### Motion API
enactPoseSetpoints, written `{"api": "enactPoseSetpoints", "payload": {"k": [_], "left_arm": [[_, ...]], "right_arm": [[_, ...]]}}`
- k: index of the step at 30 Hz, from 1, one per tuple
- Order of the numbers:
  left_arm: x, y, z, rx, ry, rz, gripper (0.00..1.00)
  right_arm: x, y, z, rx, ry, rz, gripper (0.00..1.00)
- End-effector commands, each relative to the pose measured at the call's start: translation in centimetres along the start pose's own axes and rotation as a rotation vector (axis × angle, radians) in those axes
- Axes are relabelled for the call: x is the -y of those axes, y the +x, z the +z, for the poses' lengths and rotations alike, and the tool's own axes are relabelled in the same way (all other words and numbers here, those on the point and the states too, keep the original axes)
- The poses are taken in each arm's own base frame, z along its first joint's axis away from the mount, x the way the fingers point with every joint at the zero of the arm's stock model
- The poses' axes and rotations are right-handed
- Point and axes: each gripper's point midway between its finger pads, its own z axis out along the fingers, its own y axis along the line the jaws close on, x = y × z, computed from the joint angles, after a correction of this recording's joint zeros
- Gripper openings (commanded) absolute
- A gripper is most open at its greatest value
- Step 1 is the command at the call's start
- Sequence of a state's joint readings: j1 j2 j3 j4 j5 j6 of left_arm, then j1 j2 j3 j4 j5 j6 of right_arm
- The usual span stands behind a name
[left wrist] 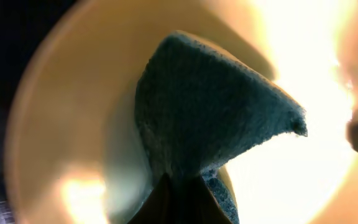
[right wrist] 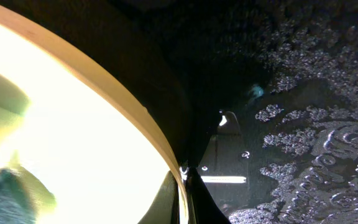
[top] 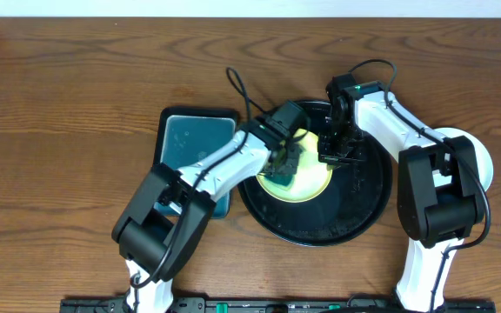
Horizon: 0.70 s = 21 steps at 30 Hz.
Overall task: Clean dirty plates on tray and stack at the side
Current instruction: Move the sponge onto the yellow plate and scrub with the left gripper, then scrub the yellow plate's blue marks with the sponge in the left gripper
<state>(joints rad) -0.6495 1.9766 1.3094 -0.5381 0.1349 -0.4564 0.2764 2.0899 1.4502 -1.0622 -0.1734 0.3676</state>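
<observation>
The yellow plate (top: pixel 310 181) lies on the black tray (top: pixel 355 217), a little left of its centre in the overhead view, and it is attended by both arms. The left gripper (left wrist: pixel 180 198) is closed on the sponge (left wrist: pixel 210 112), which is pinched at its lower end and pressed onto the middle of the plate. The right gripper (right wrist: pixel 184 186) is set at the right rim of the plate. Its jaws seem to be clamped on that rim, one finger inside and one outside, although only the tips are shown. Wet, foamy patterns are seen on the tray floor beside the rim. A pale plate (top: pixel 484 155) is laid on the table (top: pixel 59 130) at the right, well apart from the tray and partly hidden by the right arm. The teal tray (top: pixel 190 139) is placed just left of the black one. Some risks can be judged from here. If the sponge is pushed hard sideways, the plate may be slid out of the narrow hold, because the rim looks wet. If the rim is lifted while the sponge is pressed down, the plate could be tipped or dropped. The surface under the sponge cannot be checked, so a plate with marks might be stacked.
</observation>
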Motion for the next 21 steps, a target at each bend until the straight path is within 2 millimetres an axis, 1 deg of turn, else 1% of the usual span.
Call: {"api": "enactPoseSetpoints", "payload": {"k": [1,4,8,9,11,13,15,21], "left_arm": [[-4.2,1.5,1.5,-0.066,-0.113,-0.027,0.07],[-1.2,1.4,-0.4,-0.072,0.039,0.068,0.07],[2.4,0.6,-3.7,-0.018,0.227,0.202,0.08],[3.0,0.3,-4.3,0.000,0.254,0.221,0.07],[3.5,-0.4,-5.0,0.038,0.272,0.230,0.07],[3.7,-0.8,-5.1,0.057,0.276,0.233,0.07],[3.6,-1.1,-4.7,0.064,0.271,0.229,0.08],[3.5,-1.3,-2.7,0.045,0.269,0.167,0.08]], "right_arm": [[1.5,-0.3,0.6,0.017,0.092,0.024,0.01],[1.5,-0.3,0.6,0.018,0.092,0.024,0.01],[1.5,-0.3,0.6,0.018,0.092,0.024,0.01],[1.5,-0.3,0.6,0.018,0.092,0.024,0.01],[1.4,-0.3,0.6,0.018,0.092,0.024,0.01],[1.5,-0.3,0.6,0.017,0.092,0.024,0.01],[1.5,-0.3,0.6,0.017,0.092,0.024,0.01],[1.4,-0.3,0.6,0.018,0.092,0.024,0.01]]}}
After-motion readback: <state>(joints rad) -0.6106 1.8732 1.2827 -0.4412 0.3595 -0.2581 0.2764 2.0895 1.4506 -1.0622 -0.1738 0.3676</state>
